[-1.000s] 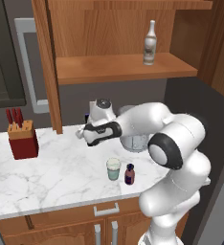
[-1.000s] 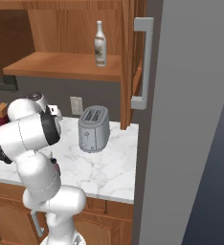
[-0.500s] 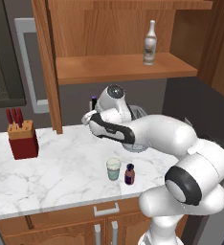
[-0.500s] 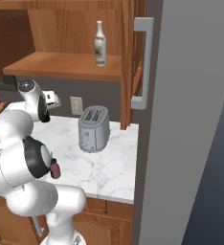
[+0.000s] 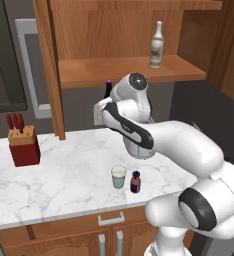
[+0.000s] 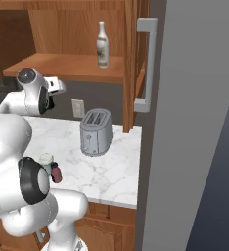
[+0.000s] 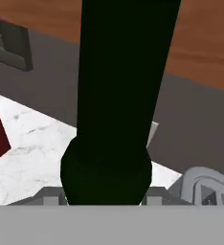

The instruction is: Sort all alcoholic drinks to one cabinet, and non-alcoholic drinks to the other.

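In my hand view the dark green bottle [image 7: 118, 95] stands right between the fingers, its body rising straight up from them, so I read the gripper [image 7: 106, 197] as clamped on it. From the left base view I see its purple cap [image 5: 108, 82] poking up behind the wrist, just under the cabinet shelf [image 5: 114, 72]. The pale bottle [image 5: 156, 46] stands on that shelf, above and well away from the fingers. The teal cup [image 5: 118, 176] and small purple bottle [image 5: 135, 182] sit side by side on the marble counter [image 5: 64, 175], below them. The toaster [image 6: 96, 132] is off to one side.
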